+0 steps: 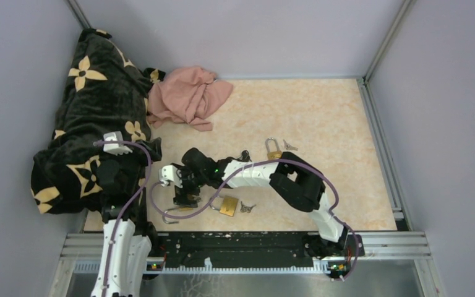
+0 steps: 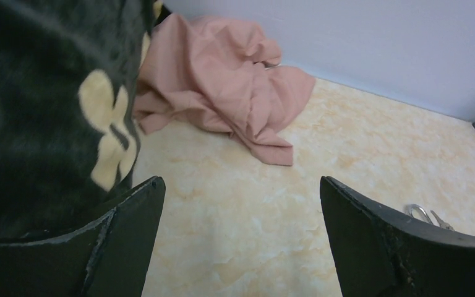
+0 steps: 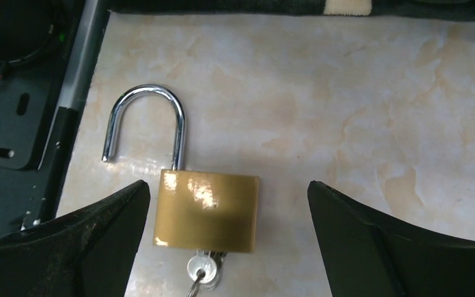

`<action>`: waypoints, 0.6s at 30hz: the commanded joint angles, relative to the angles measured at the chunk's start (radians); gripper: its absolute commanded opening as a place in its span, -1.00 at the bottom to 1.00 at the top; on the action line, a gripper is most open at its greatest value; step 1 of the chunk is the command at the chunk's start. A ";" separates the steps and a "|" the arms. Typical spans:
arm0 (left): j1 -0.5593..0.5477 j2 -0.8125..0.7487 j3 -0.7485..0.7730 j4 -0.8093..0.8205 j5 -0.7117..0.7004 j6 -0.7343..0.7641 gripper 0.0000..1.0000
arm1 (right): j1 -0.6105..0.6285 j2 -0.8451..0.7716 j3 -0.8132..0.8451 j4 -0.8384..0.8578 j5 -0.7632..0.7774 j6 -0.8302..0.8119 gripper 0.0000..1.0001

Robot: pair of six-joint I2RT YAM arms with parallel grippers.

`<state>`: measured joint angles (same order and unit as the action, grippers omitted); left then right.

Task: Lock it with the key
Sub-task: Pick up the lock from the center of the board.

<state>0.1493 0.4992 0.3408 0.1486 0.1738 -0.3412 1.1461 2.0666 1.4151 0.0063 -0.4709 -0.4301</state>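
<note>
Marbled tabletop (image 3: pixel 346 93) bears an unlatched padlock (image 3: pixel 207 210), key (image 3: pixel 203 272) inserted; right jaws wide over it, left jaws wide.

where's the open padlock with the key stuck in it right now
The padlock lies flat on the table, just below the open right tool in the right wrist view, close to the black base rail, its shackle pointing toward the dark blanket.

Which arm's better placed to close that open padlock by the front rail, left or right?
Right. Its open jaws hang right over the padlock, shackle unlatched, key in the base. The left jaws face the pink cloth, far off.
</note>
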 commanded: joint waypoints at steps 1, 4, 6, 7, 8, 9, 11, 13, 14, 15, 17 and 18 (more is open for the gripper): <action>-0.065 0.011 0.081 -0.072 0.017 0.162 0.97 | 0.016 0.068 0.119 -0.074 0.002 -0.032 0.97; -0.093 0.004 0.084 -0.093 0.007 0.177 0.97 | 0.019 0.107 0.133 -0.147 0.003 -0.048 0.97; -0.105 -0.001 0.084 -0.116 -0.026 0.168 0.97 | 0.021 0.117 0.128 -0.171 0.011 -0.046 0.97; -0.110 -0.001 0.087 -0.132 -0.047 0.162 0.97 | 0.021 0.118 0.118 -0.173 0.019 -0.040 0.97; -0.114 -0.002 0.093 -0.158 -0.067 0.159 0.97 | 0.023 0.116 0.104 -0.172 0.020 -0.036 0.97; -0.119 -0.002 0.100 -0.175 -0.086 0.158 0.97 | 0.025 0.113 0.089 -0.165 0.025 -0.028 0.97; -0.124 -0.005 0.115 -0.213 -0.113 0.161 0.97 | 0.034 0.114 0.073 -0.162 0.048 -0.016 0.97; -0.127 -0.006 0.125 -0.230 -0.114 0.171 0.97 | 0.053 0.120 0.071 -0.168 0.112 -0.013 0.93; -0.129 -0.007 0.128 -0.237 -0.113 0.176 0.97 | 0.063 0.123 0.071 -0.174 0.149 -0.012 0.87; -0.128 -0.009 0.129 -0.244 -0.117 0.180 0.97 | 0.069 0.127 0.075 -0.189 0.178 -0.013 0.77; -0.128 -0.011 0.137 -0.262 -0.134 0.189 0.97 | 0.073 0.128 0.080 -0.217 0.225 0.006 0.48; -0.128 -0.013 0.142 -0.270 -0.139 0.197 0.97 | 0.073 0.123 0.078 -0.222 0.253 0.021 0.24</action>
<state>0.0277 0.5018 0.4374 -0.0723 0.0769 -0.1806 1.1923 2.1799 1.5005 -0.1246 -0.3698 -0.4347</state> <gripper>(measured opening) 0.987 0.772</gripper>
